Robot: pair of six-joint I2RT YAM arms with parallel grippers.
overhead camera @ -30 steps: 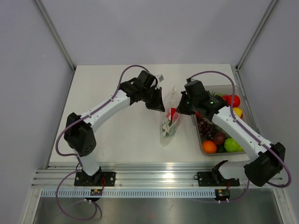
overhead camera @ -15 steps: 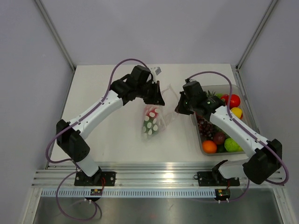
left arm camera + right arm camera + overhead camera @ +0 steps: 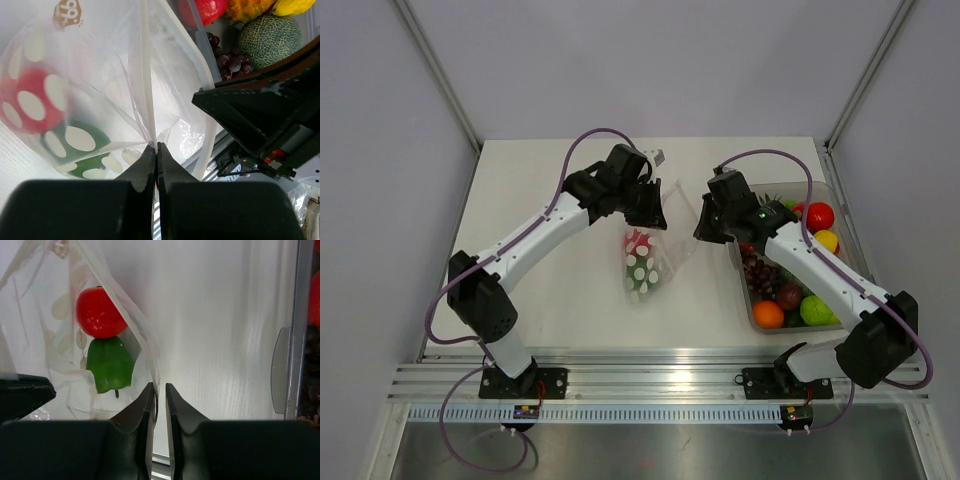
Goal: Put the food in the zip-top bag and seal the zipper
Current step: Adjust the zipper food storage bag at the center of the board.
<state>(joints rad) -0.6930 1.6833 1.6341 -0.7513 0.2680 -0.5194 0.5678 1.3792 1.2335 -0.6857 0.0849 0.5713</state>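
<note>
The zip-top bag (image 3: 642, 268), clear with white dots, hangs between my two grippers over the table's middle. It holds a red tomato (image 3: 98, 312) and a green pepper (image 3: 110, 365); both also show in the left wrist view as a red piece (image 3: 25, 105) and a green piece (image 3: 75, 145). My left gripper (image 3: 655, 214) is shut on the bag's mouth edge (image 3: 147, 90). My right gripper (image 3: 703, 232) has its jaws closed to a narrow slit with the bag's other mouth edge (image 3: 145, 352) running between them. The zipper strip itself is hard to make out.
A rigid clear tray (image 3: 748, 300) stands at the right with more food: a grape bunch (image 3: 760, 270), an orange (image 3: 768, 314), a green fruit (image 3: 814, 310) and red fruit (image 3: 819, 215). The right arm reaches over the tray's left edge. Grey walls enclose the table.
The bag has swung left from beside the tray to the table's middle. The two grippers have drawn apart, spreading the bag's mouth between them. Little has moved in the last half second.
</note>
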